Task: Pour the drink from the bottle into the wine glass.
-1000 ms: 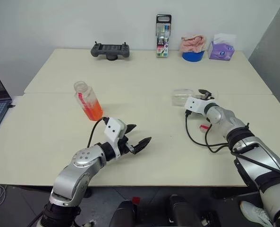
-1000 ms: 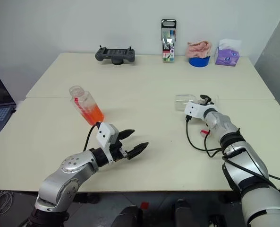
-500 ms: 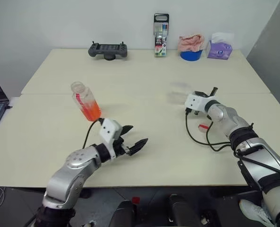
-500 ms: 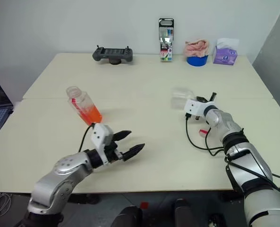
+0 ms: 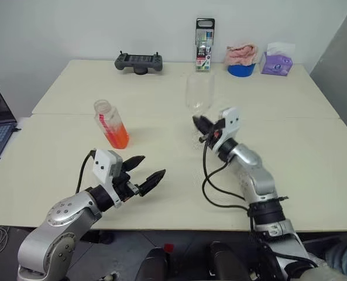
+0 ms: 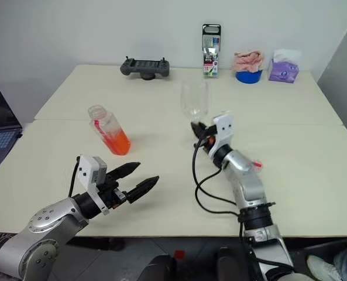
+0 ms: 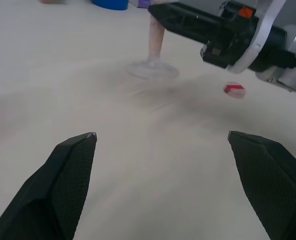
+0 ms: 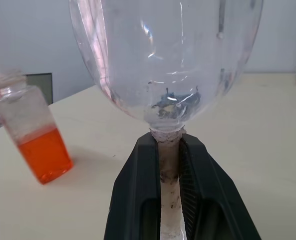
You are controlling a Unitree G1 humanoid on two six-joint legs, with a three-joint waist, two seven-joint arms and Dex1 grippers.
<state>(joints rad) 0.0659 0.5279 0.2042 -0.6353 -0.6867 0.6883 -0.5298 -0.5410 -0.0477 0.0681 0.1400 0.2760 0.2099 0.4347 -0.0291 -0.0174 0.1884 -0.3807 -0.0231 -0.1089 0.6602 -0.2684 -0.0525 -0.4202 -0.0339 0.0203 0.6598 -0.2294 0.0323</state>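
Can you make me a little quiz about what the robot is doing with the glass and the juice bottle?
1. True or false: the right end effector is shut on the wine glass stem.
2. What colour is the drink in the bottle?
3. The left end effector is: A) holding the bottle, B) open and holding nothing, C) holding the cap.

Key: 1 true; 2 orange-red; 3 B. The small red-and-white cap lies on the table, and the bottle's mouth is open.
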